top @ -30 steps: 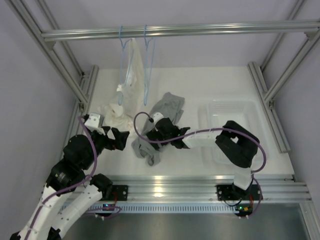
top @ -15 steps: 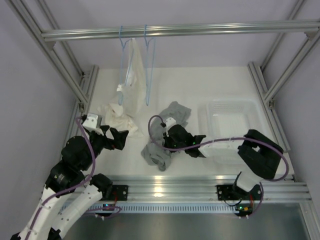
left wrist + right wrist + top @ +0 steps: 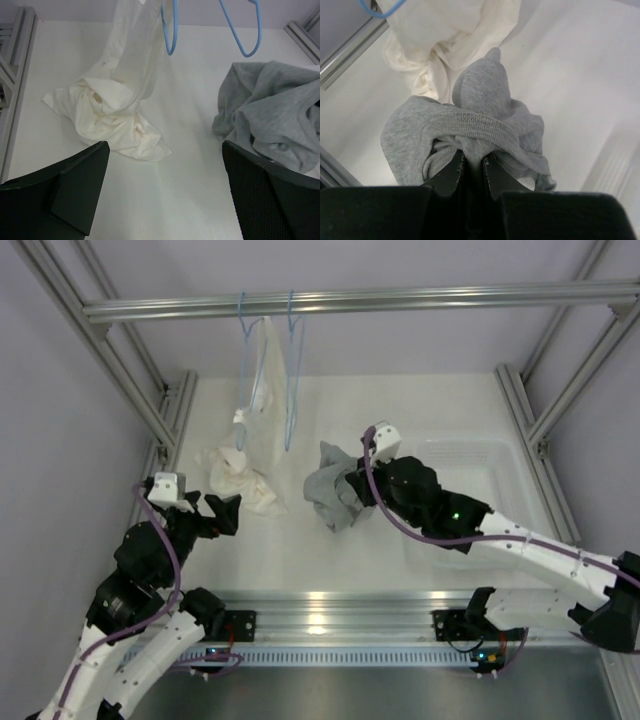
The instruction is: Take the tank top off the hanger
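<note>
The grey tank top (image 3: 333, 496) is held up above the middle of the table, with my right gripper (image 3: 358, 483) shut on a fold of it. In the right wrist view the jaws (image 3: 472, 161) pinch grey fabric just under the ribbed hem (image 3: 470, 120). The light-blue hanger (image 3: 292, 375) hangs bare from the top rail, apart from the tank top; it also shows in the left wrist view (image 3: 244, 35). My left gripper (image 3: 217, 514) stands open over bare table (image 3: 165, 195), nothing between its fingers, the tank top (image 3: 272, 115) to its right.
A second blue hanger (image 3: 243, 340) on the rail carries a white garment (image 3: 262, 380) that trails into a heap on the table (image 3: 238, 478). A clear plastic bin (image 3: 462, 468) sits at the right, under my right arm. Aluminium frame posts flank the table.
My right gripper shut on the tank top, then carried it from the front middle of the table back and to the right, toward the bin. My left arm drew back a little.
</note>
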